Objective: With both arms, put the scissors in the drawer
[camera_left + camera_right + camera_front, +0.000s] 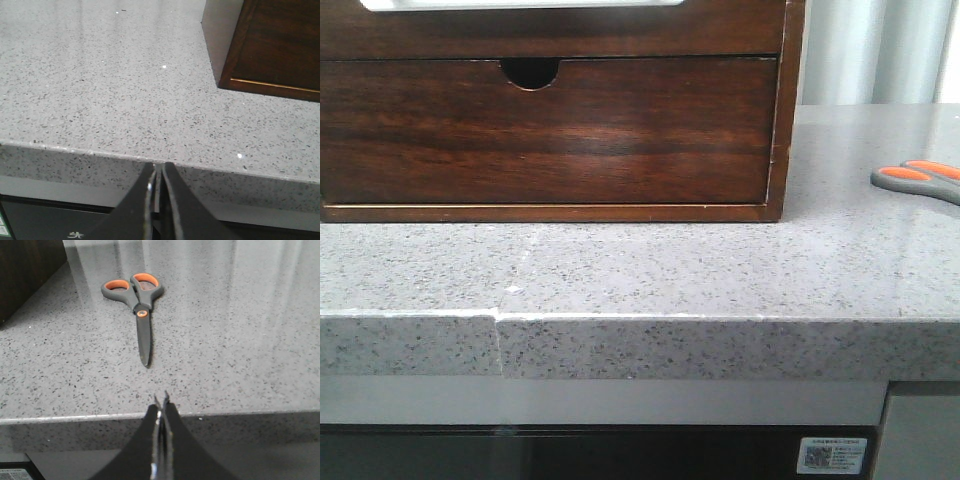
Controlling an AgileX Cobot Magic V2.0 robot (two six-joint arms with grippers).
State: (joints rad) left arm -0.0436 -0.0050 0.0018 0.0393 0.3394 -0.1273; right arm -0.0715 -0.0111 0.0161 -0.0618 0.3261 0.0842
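The scissors (918,180), grey with orange-lined loops, lie flat on the speckled counter at the far right, partly cut off by the front view's edge. The right wrist view shows them whole (140,302), blades closed and tip pointing toward my right gripper (161,399), which is shut and empty at the counter's front edge, well short of them. The drawer (570,35) is the lower dark wooden front of the cabinet, a half-round notch in its top edge. My left gripper (158,166) is shut and empty at the counter's front edge. Neither gripper shows in the front view.
Below the plain upper panel is the drawer front with a half-round notch (530,72). The wooden cabinet (280,45) stands on the grey counter (650,270). The counter's front edge (650,345) drops to a dark appliance front below.
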